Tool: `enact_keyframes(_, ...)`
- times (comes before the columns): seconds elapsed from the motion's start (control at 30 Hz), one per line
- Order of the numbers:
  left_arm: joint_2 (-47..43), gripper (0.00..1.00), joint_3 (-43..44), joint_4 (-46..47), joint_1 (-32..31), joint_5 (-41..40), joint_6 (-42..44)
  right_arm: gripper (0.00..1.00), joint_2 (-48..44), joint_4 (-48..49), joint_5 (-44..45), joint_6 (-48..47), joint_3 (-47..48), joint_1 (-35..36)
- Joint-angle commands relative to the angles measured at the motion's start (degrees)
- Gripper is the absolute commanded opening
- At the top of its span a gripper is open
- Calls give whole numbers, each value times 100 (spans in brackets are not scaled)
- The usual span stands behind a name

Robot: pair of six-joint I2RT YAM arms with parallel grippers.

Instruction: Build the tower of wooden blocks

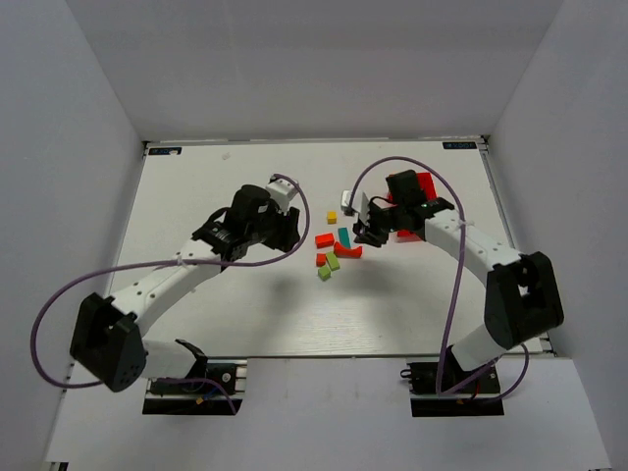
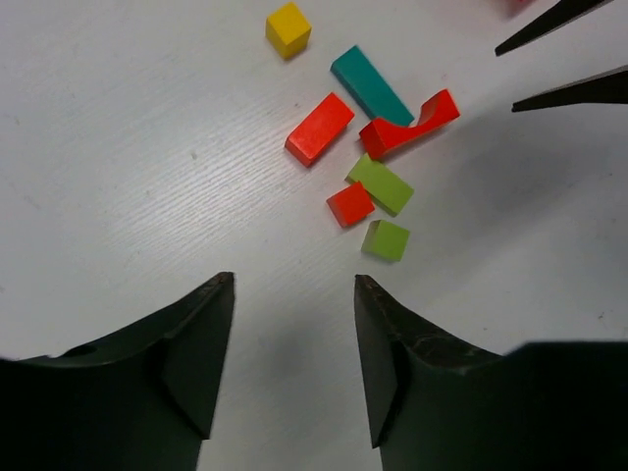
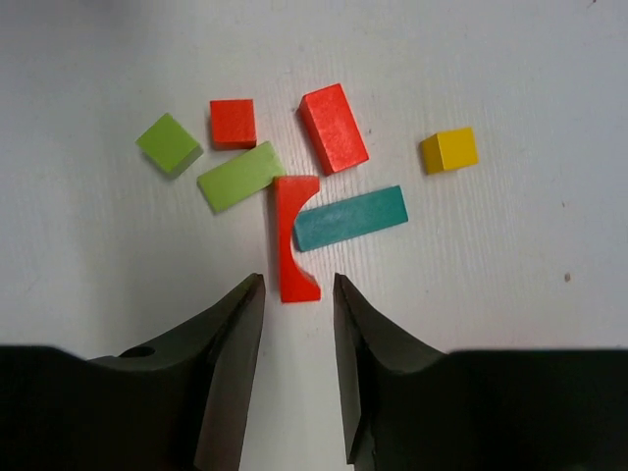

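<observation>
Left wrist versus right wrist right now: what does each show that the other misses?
Only left wrist: the open left gripper and, top right, the tips of the right gripper. Only right wrist: the right gripper's open fingers framing the near end of the red wooden arch block. Both: that arch, yellow cube, teal bar, orange-red bar, lime bar, small red cube and lime cube, loose on the white table, nothing stacked.

Left pincer [image 2: 294, 285], jaws spread, faces seven loose blocks [image 2: 319, 129] on table [image 2: 137, 157]
</observation>
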Motion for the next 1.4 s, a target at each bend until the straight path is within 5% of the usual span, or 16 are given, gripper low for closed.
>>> enact_keyframes(0.0,382,60,316,-165,-30,-167,-226,40,290,311,282,72,389,236)
enact_keyframes(0.23,312,50,194,19,-30,-369,-340,31,616,769,669,635,486,429)
enact_keyframes(0.43,374,59,141,72,-30,-361,-340,31,1090,822,915,706,627,509)
enact_keyframes(1.37,93,60,35,177,-30,-88,-393,40,1513,277,661,460,733,658)
